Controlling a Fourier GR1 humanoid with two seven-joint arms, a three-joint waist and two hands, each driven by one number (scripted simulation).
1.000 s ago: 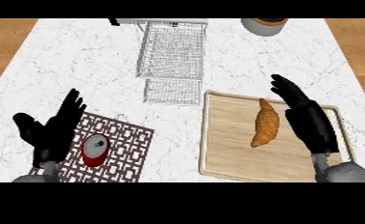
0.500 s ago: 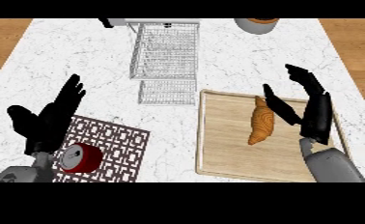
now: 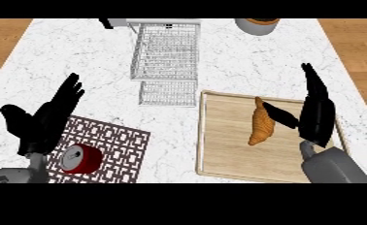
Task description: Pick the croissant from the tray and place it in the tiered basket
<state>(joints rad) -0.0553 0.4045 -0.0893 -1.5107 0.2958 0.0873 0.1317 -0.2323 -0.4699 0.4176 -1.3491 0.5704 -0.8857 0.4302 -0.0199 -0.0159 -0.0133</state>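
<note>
On tray (image 3: 222, 161) at right: croissant (image 3: 261, 127) lies lengthwise, untouched. Right hand (image 3: 315, 115) just beside it, fingers straight, thumb pointing at croissant, nothing held. Left hand (image 3: 44, 120) open at left edge, fingers up, resting over patterned mat (image 3: 114, 141). Red can (image 3: 80, 158) on mat. Wire basket (image 3: 166, 59) up top, well apart from croissant.

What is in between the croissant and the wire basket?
In the head view, only bare tray wood, the tray's raised rim and a strip of white counter separate the croissant from the tiered basket. Nothing else sits there.
</note>
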